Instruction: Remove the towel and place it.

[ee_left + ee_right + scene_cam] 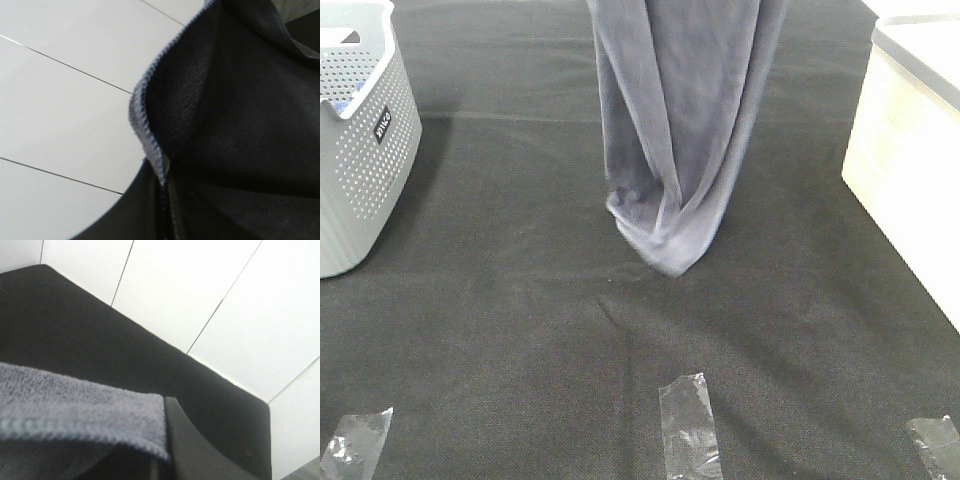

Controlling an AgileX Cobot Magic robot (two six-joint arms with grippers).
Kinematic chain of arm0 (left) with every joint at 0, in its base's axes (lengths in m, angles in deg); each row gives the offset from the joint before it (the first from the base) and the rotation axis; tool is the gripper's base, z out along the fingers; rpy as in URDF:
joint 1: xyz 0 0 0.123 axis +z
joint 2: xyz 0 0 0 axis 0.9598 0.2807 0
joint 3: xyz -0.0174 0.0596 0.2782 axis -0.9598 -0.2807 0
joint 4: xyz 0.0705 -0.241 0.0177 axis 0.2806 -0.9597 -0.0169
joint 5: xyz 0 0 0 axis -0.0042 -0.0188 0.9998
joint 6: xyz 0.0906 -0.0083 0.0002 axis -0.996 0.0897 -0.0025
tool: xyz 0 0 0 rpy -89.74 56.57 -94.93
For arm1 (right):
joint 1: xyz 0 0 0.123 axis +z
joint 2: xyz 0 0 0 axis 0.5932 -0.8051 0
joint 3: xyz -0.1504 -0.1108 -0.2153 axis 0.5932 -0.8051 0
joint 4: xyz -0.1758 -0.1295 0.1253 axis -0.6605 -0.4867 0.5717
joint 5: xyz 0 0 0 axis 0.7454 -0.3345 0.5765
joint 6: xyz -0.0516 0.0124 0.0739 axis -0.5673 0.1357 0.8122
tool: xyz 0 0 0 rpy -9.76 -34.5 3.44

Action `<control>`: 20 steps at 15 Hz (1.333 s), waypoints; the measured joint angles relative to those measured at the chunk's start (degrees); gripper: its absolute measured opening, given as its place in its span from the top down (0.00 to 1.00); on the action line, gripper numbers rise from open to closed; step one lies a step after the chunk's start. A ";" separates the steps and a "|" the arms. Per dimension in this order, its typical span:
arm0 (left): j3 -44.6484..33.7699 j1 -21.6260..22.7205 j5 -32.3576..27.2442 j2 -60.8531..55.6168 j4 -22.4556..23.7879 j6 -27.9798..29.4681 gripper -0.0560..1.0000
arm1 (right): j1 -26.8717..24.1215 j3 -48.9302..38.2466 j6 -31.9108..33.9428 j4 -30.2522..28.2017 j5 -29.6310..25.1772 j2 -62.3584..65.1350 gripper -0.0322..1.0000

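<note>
The grey-lavender towel (680, 130) hangs in long folds from above the top edge of the exterior high view. Its lowest tip dangles just above the black table cover (520, 330) near the middle. Neither gripper shows in that view. In the left wrist view the towel (225, 125) covers about the right half of the frame, its stitched hem curling, and the dark left fingers pinch it at the bottom. In the right wrist view the towel's hemmed edge (75, 410) lies across one dark finger (197, 452). Both grippers are shut and hold the towel up by its top.
A grey perforated basket (360, 150) stands at the far left. A white box with a grey lid (910, 160) sits at the right edge. Three strips of clear tape (690, 425) mark the front of the table. White wall panels fill the wrist views' backgrounds.
</note>
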 joint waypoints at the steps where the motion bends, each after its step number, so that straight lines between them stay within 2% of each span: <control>1: 0.00 0.00 0.92 0.06 1.43 0.74 0.94 | 0.00 0.00 -0.17 0.00 0.69 0.00 0.95; 3: 0.00 2.46 6.36 0.86 5.16 4.81 0.94 | 0.00 0.00 -3.50 0.00 5.61 0.00 0.95; 6: 0.00 7.62 13.75 2.92 5.56 7.85 0.94 | 0.00 0.00 -7.56 0.00 16.16 -0.69 0.95; 8: 0.00 8.94 17.25 3.84 5.56 8.65 0.94 | 0.00 0.00 -8.02 -0.06 20.91 -1.72 0.95; 9: 0.00 10.43 22.29 4.81 5.56 9.05 0.94 | 0.00 0.00 -8.94 -0.23 25.04 -3.50 0.95; 12: 0.00 13.18 30.37 6.30 5.56 9.05 0.94 | 0.00 0.00 -9.00 -0.23 31.97 -5.44 0.95; 16: 0.00 16.79 35.98 8.77 5.61 9.11 0.94 | 0.00 0.00 -9.00 -0.17 36.73 -7.39 0.95; 20: 0.00 19.31 42.86 13.69 5.56 8.82 0.94 | 0.00 0.00 -9.00 -0.17 43.83 -11.80 0.95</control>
